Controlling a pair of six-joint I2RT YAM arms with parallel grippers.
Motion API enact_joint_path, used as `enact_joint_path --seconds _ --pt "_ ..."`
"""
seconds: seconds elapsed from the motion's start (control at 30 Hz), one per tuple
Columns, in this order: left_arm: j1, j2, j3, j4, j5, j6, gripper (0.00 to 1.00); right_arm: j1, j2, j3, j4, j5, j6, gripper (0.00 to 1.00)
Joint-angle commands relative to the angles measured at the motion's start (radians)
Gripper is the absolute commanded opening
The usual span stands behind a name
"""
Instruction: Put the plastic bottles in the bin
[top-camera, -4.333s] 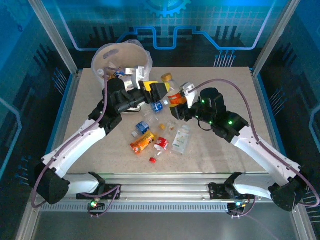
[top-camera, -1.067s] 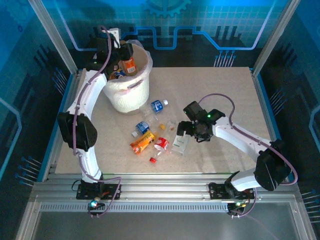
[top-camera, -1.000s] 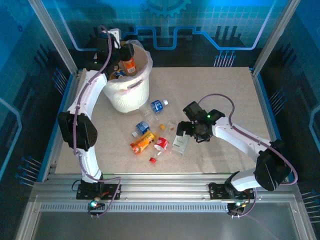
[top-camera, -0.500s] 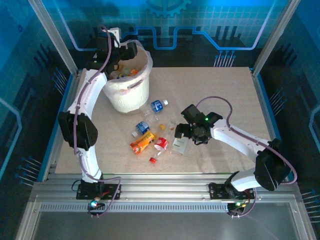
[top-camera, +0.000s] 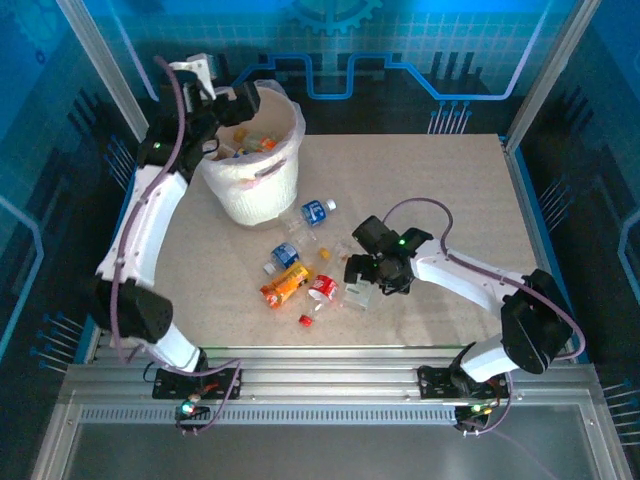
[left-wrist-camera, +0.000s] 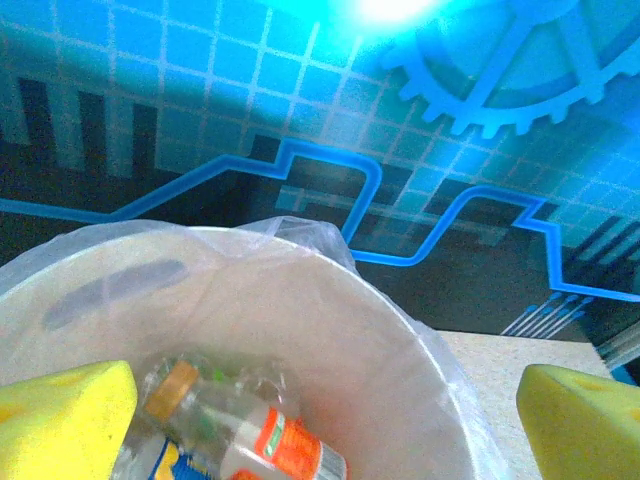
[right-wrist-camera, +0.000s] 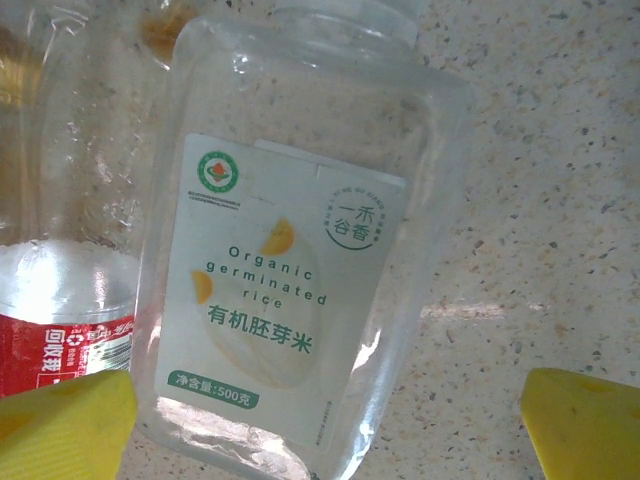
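Hovering over the bin (top-camera: 258, 190) in the upper left of the overhead frame, the left tool (top-camera: 240, 104) is spread wide and empty, with an orange-labelled bottle (left-wrist-camera: 285, 445) lying inside below it. At centre, the right tool (top-camera: 365, 277), equally wide apart, brackets a clear white-labelled bottle (right-wrist-camera: 290, 280) flat on the worktop (top-camera: 450, 200), seemingly lined up to clamp it; other bottles (top-camera: 288, 283) lie just beside.

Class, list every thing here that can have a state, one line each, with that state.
bin, upright, bottles inside
white-label bottle, lying on the table
orange-label bottle, lying in the bin
red cap, screwed on the red-label bottle
left gripper, open above the bin
right gripper, open over the white-label bottle
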Motion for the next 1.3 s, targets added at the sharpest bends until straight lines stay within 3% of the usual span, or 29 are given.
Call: enact_joint_path --seconds 0.0,0.37,0.87,1.27 --pt "0.01 -0.111 -0.122 0.043 0.039 -0.071 0.99 0.021 0.025 -0.008 0.022 -0.003 0.024 1.0" --pt "-0.004 -0.287 -0.354 0.115 0.11 -0.143 0.99 0.042 0.079 0.005 0.065 -0.004 0.03 1.0" --pt "-0.029 -0.288 -0.395 0.146 0.105 -0.159 0.99 0.042 0.132 0.022 0.069 0.003 0.018 1.0" --pt "-0.033 -0.293 -0.401 0.157 0.101 -0.166 0.99 -0.011 0.057 -0.032 0.032 0.031 -0.045 1.0"
